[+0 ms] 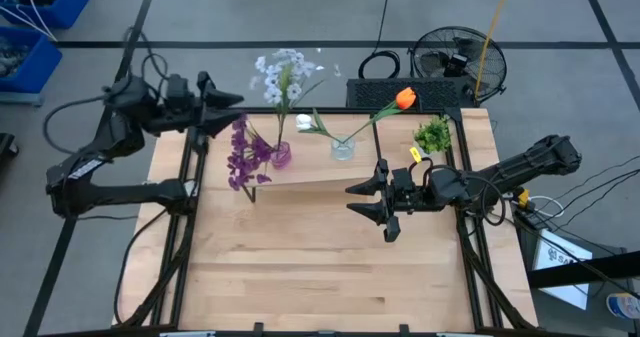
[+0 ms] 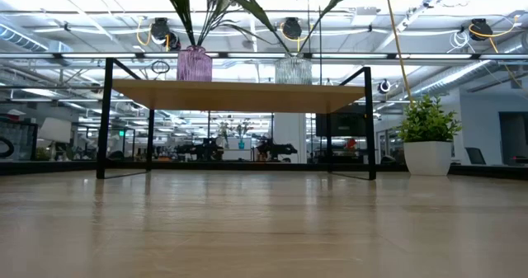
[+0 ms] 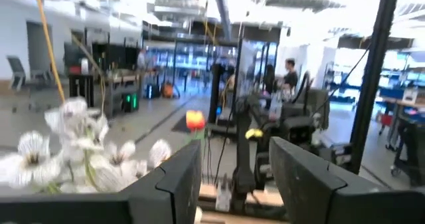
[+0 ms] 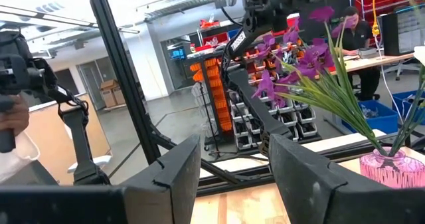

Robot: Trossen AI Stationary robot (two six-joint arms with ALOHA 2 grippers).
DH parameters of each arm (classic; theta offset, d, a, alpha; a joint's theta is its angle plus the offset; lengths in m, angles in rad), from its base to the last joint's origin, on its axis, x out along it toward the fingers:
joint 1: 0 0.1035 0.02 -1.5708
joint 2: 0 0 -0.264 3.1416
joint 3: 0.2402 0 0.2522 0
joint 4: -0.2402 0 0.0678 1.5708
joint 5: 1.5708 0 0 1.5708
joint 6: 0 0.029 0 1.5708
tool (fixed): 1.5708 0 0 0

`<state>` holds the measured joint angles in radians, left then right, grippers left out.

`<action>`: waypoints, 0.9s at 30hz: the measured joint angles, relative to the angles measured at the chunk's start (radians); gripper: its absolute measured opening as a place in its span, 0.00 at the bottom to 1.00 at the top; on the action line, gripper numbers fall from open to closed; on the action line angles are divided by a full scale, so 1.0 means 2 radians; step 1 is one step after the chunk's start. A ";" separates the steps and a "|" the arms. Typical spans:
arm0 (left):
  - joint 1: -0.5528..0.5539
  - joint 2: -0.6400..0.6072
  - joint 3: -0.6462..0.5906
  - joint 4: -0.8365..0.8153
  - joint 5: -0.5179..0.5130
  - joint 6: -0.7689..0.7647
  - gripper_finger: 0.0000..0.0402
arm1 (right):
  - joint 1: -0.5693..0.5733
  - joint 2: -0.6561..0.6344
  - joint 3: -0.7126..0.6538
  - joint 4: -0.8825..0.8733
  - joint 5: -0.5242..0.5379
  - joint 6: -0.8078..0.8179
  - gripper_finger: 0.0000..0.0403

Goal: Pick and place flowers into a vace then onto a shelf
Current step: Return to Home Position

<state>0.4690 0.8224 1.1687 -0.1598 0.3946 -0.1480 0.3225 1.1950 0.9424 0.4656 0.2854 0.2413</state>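
Note:
The shelf (image 1: pixel 320 177) (image 2: pixel 239 95) stands across the far middle of the table. On it a pink vase (image 1: pixel 281 155) (image 2: pixel 195 63) holds the purple cluster (image 1: pixel 243 155) (image 4: pixel 299 58) and the white-lavender spray (image 1: pixel 283 72) (image 3: pixel 80 151). A clear vase (image 1: pixel 343 147) (image 2: pixel 294 69) holds the orange tulip (image 1: pixel 404 99) (image 3: pixel 195 120) and the white bud (image 1: pixel 303 122). My left gripper (image 1: pixel 222 102) (image 3: pixel 232 177) hovers open beyond the shelf's far left corner. My right gripper (image 1: pixel 366 200) (image 4: pixel 234 177) is open at the shelf's right end, pointing left.
A small potted plant (image 1: pixel 433 135) (image 2: pixel 428 138) stands on the table right of the shelf. A black fan (image 1: pixel 455 62) sits on the floor past the far edge. People show in the room behind (image 4: pixel 352 24). The near half of the tabletop (image 1: pixel 320 277) is bare wood.

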 joint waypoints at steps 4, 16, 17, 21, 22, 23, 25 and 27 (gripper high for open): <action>0.000 -0.015 0.000 0.006 0.000 -0.020 0.46 | 0.000 0.000 0.000 0.000 0.000 0.000 0.42; 0.000 -0.076 0.000 -0.010 0.022 -0.068 0.46 | 0.000 -0.062 0.000 -0.089 -0.001 -0.035 0.42; 0.000 -0.087 0.000 -0.018 0.022 -0.068 0.46 | 0.000 -0.078 0.000 -0.111 -0.001 -0.035 0.42; 0.000 -0.135 0.001 -0.099 0.051 -0.070 0.46 | 0.000 -0.145 0.000 -0.195 -0.001 -0.037 0.42; 0.000 -0.148 0.001 -0.137 0.060 -0.067 0.46 | 0.000 -0.161 0.000 -0.218 -0.001 -0.039 0.42; 0.000 -0.161 0.001 -0.172 0.062 -0.063 0.46 | 0.000 -0.175 0.000 -0.239 0.001 -0.043 0.42; 0.000 -0.183 -0.002 -0.212 0.050 -0.066 0.46 | 0.000 -0.197 0.000 -0.269 0.001 -0.059 0.42; 0.000 -0.200 -0.012 -0.215 0.042 -0.077 0.46 | 0.000 -0.213 0.000 -0.294 0.001 -0.063 0.42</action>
<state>0.4692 0.4214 1.1456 -0.5888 0.4778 -0.3014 0.3225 0.7684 0.9428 -0.1217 0.2867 0.1156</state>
